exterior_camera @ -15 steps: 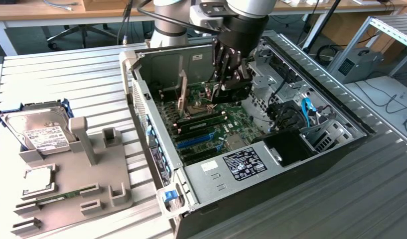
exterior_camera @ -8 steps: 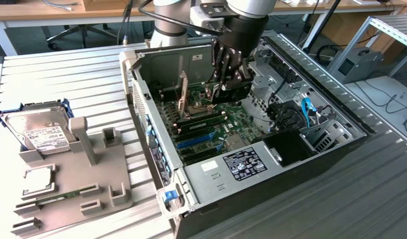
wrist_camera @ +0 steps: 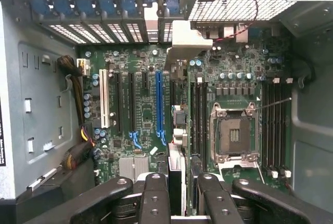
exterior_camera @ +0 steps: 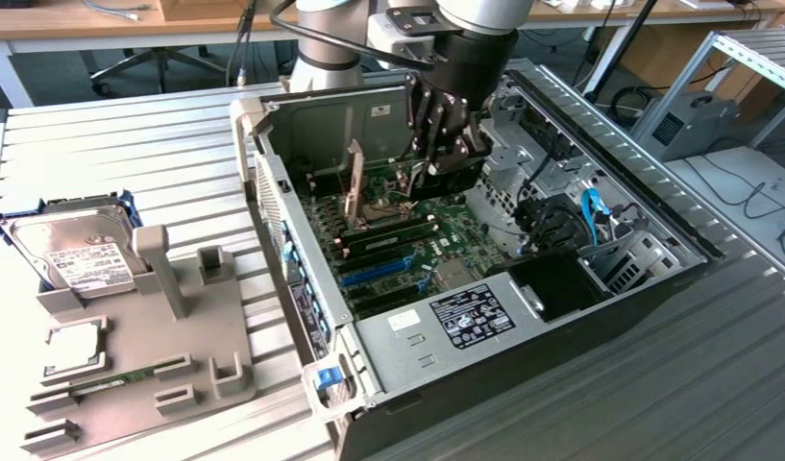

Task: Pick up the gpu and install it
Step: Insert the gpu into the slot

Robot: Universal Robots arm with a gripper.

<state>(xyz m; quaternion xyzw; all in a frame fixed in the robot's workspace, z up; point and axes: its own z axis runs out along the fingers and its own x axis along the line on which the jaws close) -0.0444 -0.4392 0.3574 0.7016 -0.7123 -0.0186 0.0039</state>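
The bench point(exterior_camera: 135, 134), a ribbed metal top, carries an open computer case point(exterior_camera: 495, 384) near its middle and a grey parts holder point(exterior_camera: 149, 355) toward the exterior view's left edge. A hard drive point(exterior_camera: 78, 252) rests in the holder's far end, and a memory stick point(exterior_camera: 116, 377) lies in a slot nearer the front. Inside the case the motherboard point(wrist_camera: 140, 68) is exposed, with its blue expansion slot point(wrist_camera: 159, 104) and bare CPU socket point(wrist_camera: 232, 133).

The pincer point(wrist_camera: 177, 195) is lowered into the case, partly closed on the gpu point(wrist_camera: 176, 174), which is held edge-on and upright between the fingers point(wrist_camera: 155, 198), just beside the blue slot.

For a sound seating, the card edge is judged to need squaring with the slot's length and the bracket end lining up with the rear opening; pressing while tilted risks jamming the connector.
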